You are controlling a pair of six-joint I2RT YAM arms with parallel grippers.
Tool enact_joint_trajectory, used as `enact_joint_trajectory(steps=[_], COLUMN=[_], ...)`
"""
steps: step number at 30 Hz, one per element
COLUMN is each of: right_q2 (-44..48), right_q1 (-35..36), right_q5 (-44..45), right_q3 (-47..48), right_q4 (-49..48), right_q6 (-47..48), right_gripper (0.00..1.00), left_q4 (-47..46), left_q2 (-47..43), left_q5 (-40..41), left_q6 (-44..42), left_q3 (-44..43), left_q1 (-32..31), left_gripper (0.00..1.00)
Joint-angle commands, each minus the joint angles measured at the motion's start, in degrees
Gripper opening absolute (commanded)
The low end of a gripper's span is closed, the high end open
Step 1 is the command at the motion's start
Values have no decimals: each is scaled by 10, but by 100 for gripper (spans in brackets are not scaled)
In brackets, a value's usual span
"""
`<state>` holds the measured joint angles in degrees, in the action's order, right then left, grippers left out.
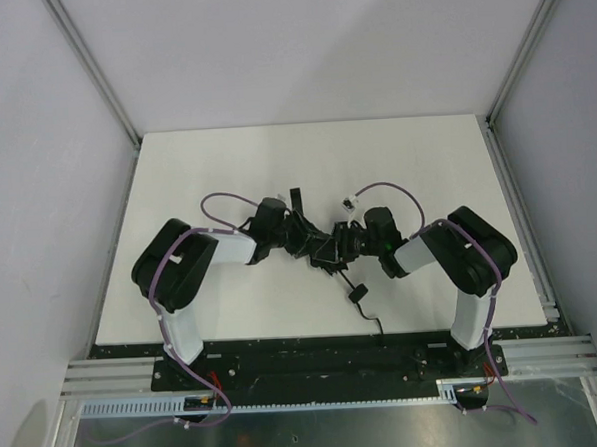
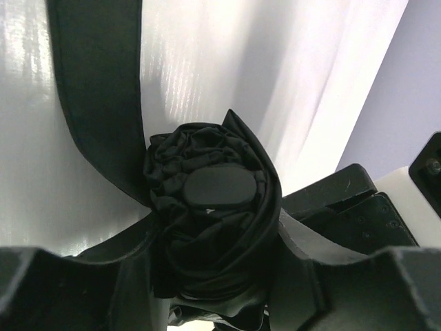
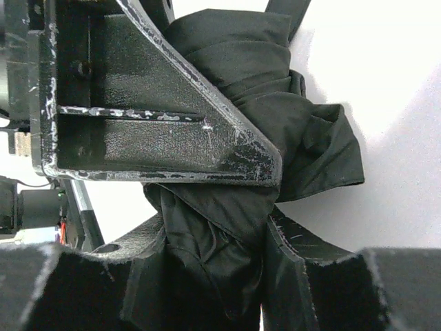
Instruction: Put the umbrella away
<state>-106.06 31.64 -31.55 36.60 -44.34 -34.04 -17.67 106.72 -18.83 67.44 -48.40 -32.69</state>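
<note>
Umbrella (image 2: 213, 186) is collapsed, fabric loosely rolled, at tabletop (image 1: 275, 165) centre. Left claw (image 1: 295, 236) grips its cap end from 9 o'clock. Right claw (image 1: 348, 244) grips bunched folds from 3 o'clock. Judged partway: folds remain untidy, not visibly fastened.

Lower body of the umbrella (image 2: 213, 189) hidden within the left end effector (image 2: 213, 265) and cut off at the bottom edge, its folds just beyond the right end effector (image 3: 217, 262) partly masked by a scuffed metal bracket (image 3: 158, 103)
</note>
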Motion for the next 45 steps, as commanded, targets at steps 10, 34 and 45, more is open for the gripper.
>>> enact_joint_trajectory(steps=[10, 34, 45], right_q2=[100, 10, -15], right_q1=[8, 196, 201], right_q5=[114, 472, 518], right_q3=[45, 195, 179], right_q4=[194, 412, 372], right_q6=[102, 327, 310], right_gripper=[68, 90, 13], left_q4=[118, 214, 224], left_q2=[14, 5, -2], left_q5=[54, 61, 63], left_q6=[-19, -4, 2], left_q3=[55, 13, 14], left_q1=[0, -3, -2], left_gripper=[0, 0, 0])
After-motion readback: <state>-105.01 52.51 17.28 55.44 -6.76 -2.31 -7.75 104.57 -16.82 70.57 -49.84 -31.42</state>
